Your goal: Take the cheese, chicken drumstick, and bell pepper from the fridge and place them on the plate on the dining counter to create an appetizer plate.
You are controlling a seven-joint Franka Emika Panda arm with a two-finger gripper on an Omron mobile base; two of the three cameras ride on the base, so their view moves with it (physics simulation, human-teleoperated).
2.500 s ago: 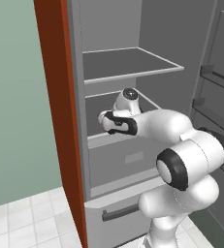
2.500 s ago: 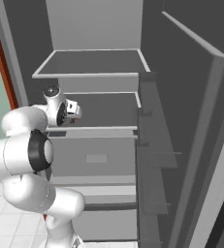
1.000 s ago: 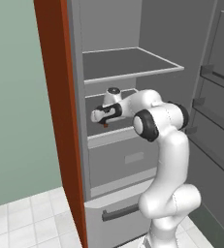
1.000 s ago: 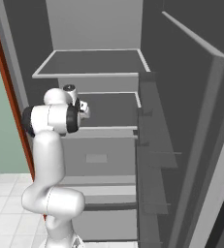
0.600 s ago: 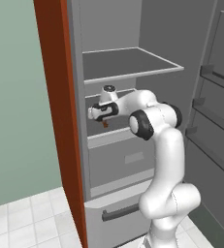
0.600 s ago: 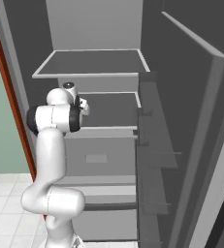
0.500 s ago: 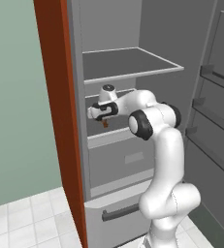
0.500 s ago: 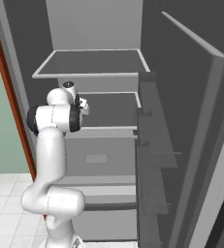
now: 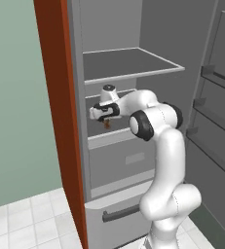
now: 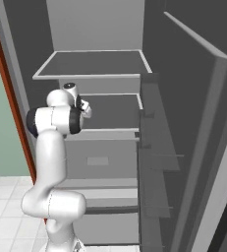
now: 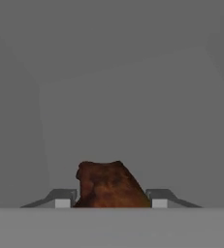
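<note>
Brown chicken drumstick (image 11: 111, 186), grey fridge (image 9: 128, 63) shelves, red-brown cupboard side (image 9: 58, 97).

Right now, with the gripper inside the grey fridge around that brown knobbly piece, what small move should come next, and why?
Probably lift slightly and draw straight back out of the tall grey fridge. The gripper looks shut on the brown knobbly chicken drumstick, which sits between both fingertips, low over the grey middle shelf.

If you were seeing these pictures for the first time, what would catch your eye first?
The white arm reaching into the open grey fridge stands out. In the hand view, the brown chicken drumstick sits between the fingers, above the fridge's middle shelf.
</note>
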